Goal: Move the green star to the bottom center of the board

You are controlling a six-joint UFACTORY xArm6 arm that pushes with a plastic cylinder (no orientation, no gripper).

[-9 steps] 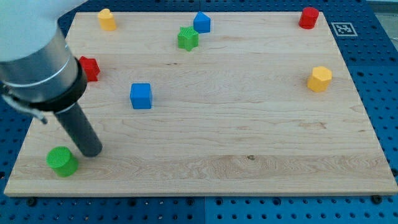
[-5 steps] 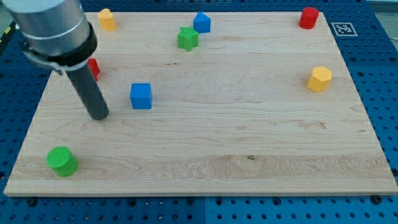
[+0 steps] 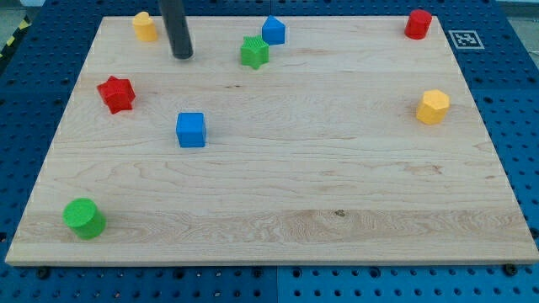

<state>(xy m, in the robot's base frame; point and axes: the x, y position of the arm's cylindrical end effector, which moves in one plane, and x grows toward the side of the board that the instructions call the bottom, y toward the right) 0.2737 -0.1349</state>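
Observation:
The green star (image 3: 253, 52) sits near the view's top, left of centre, with a blue house-shaped block (image 3: 273, 30) just above and right of it. My tip (image 3: 183, 55) rests on the board to the left of the green star, a clear gap between them. The rod rises out of the view's top. The wooden board (image 3: 337, 185) fills most of the view.
A yellow block (image 3: 145, 26) lies at the top left, close to the rod. A red star (image 3: 116, 93) and a blue cube (image 3: 191, 130) lie at the left. A green cylinder (image 3: 84, 218) is at the bottom left. A red cylinder (image 3: 418, 23) and a yellow hexagon (image 3: 433, 107) are at the right.
My tip has moved from beside the green cylinder at the bottom left up to the view's top, now left of the green star. No block has moved.

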